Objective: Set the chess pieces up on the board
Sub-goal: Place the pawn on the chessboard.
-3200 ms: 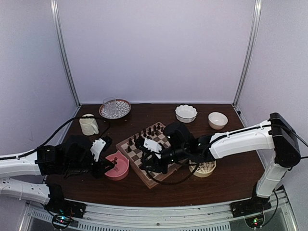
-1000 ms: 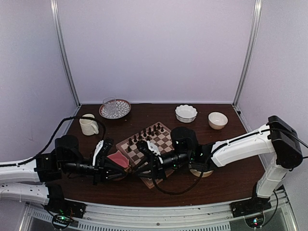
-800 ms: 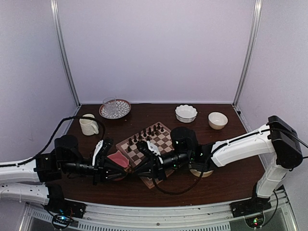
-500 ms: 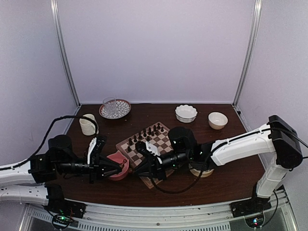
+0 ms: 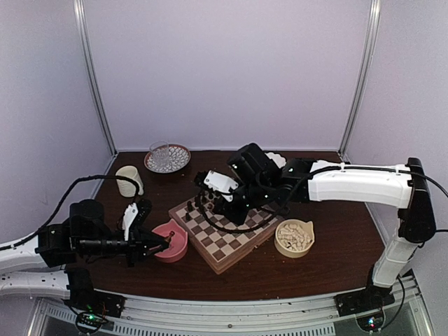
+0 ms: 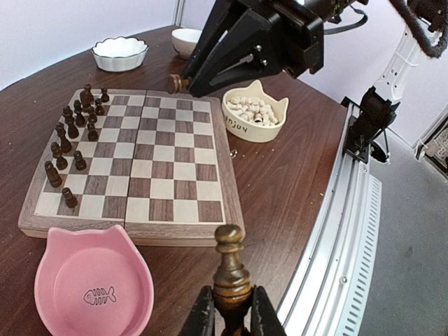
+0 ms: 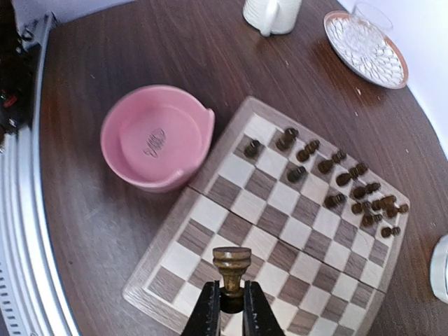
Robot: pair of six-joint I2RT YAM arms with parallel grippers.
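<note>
The board (image 5: 234,246) lies in the middle of the table, also in the left wrist view (image 6: 220,185) and the right wrist view (image 7: 210,213). Several dark brown chess pieces (image 6: 73,131) stand along its far-left side (image 7: 341,180). My left gripper (image 5: 166,243) is shut on a dark brown pawn (image 6: 229,267), raised near the pink bowl (image 5: 173,245). My right gripper (image 5: 203,185) is shut on a dark brown piece (image 7: 232,267), raised above the board's far-left part. Cream-white pieces lie in a cat-shaped bowl (image 5: 295,238).
The pink bowl (image 6: 91,288) sits empty at the board's left edge (image 7: 155,136). A cream mug (image 5: 128,180) and a glass on a plate (image 5: 166,157) stand far left. A white bowl (image 5: 317,175) stands far right; a scalloped bowl (image 6: 120,52) is behind the right arm.
My right arm has risen from low over the board's near corner and swung to its far-left part, holding its piece. My left arm has drawn back left, holding the pawn.
</note>
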